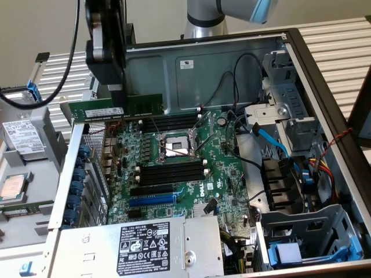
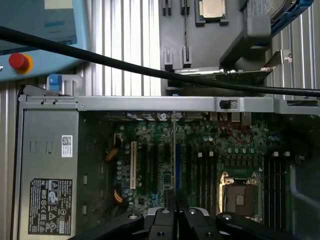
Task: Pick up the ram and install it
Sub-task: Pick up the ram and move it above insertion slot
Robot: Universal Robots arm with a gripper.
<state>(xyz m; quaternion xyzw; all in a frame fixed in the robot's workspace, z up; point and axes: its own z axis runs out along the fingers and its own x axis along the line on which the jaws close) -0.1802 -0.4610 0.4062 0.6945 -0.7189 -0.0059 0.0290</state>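
The ram (image 1: pixel 145 105) is a long green stick held level above the back edge of the motherboard (image 1: pixel 226 174), over the computer case's wall on the exterior view's left. My gripper (image 1: pixel 117 105) is shut on it near its middle. In the wrist view the ram (image 2: pixel 173 150) shows edge-on as a thin line running out from my gripper (image 2: pixel 175 196) over the board. Black memory slots (image 1: pixel 171 123) with white clips lie just below and toward the exterior view's right of the stick, and more slots (image 1: pixel 174 171) sit on the other side of the CPU socket (image 1: pixel 175 145).
The open case has a tall metal back wall (image 1: pixel 203 63), a power supply (image 1: pixel 139 243) in front, and drive cages with cables (image 1: pixel 290 168) on the exterior view's right. A black cable (image 2: pixel 100 57) crosses the wrist view. Loose parts (image 1: pixel 23 145) lie outside the case.
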